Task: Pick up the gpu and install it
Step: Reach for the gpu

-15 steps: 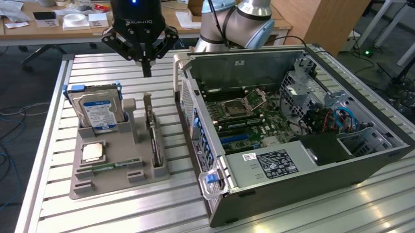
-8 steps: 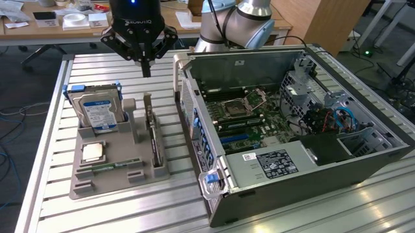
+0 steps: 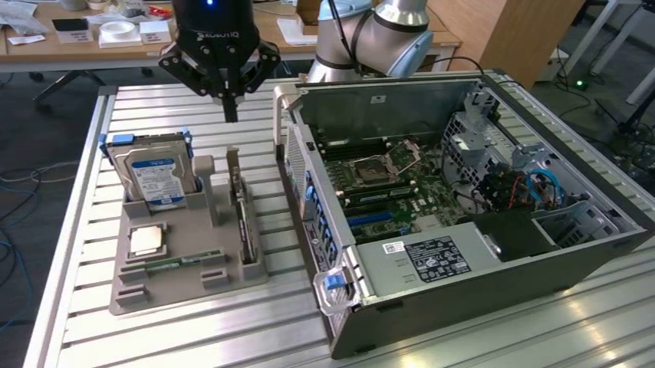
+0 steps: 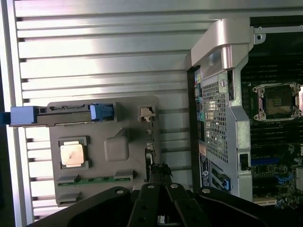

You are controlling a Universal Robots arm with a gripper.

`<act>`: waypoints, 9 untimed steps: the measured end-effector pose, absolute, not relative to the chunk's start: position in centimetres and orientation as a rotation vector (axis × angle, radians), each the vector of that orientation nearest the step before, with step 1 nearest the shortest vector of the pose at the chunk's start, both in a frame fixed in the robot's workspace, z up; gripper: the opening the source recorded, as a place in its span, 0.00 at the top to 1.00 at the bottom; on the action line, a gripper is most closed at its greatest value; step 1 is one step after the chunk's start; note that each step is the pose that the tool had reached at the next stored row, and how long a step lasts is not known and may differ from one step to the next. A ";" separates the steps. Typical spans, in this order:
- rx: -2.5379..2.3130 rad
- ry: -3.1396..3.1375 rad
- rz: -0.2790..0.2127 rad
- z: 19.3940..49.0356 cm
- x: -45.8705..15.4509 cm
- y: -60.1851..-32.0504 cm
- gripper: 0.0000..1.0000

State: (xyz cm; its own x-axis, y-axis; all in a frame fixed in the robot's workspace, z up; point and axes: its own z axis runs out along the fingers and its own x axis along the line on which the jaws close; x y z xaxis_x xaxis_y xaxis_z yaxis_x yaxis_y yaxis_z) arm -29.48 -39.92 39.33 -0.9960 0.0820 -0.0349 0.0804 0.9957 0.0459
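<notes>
Down at the near edge we have the slatted aluminium table [image 3: 174, 337], and sitting on it, at about eight o'clock in the exterior view, the grey parts holder [image 3: 230, 272]. Nearest on that holder lies the narrow green memory stick [image 3: 182, 262], flat in its groove at the holder's six o'clock. Just beyond it, at nine o'clock, is the processor chip [image 3: 149, 241], lying face up in its pocket. Further back, at eleven o'clock, the hard drive [image 3: 153, 176] stands upright with its blue-and-white label facing us. And here is the one that matters: the gpu [image 3: 241, 211] [image 4: 149, 142] stands on edge in a slot along the holder's three o'clock side, its pale bracket at the far end, not yet lifted. Right beside the holder, at four o'clock in the exterior view, the computer case [image 3: 492, 284] lies open. Its power supply [image 3: 425, 261] is nearest, with the motherboard [image 3: 384, 180] and its bare processor socket [image 3: 369, 169] behind. Beyond the holder's far end, at eleven o'clock in the exterior view, the gripper [image 3: 230, 113] [image 4: 160, 171] hangs above the table. Its claw is clenched tight on nothing, clear of the gpu and roughly in line with it. Behind it rises the silver arm [image 3: 379, 38], and farthest back a cluttered wooden desk [image 3: 61, 50].
</notes>
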 end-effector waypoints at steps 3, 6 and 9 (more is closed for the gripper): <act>0.126 3.101 0.069 39.3 -29.5 -40.1 0.89; 0.126 3.101 0.069 39.3 -29.5 -40.4 0.89; 0.126 3.101 0.069 39.3 -29.5 -40.9 0.89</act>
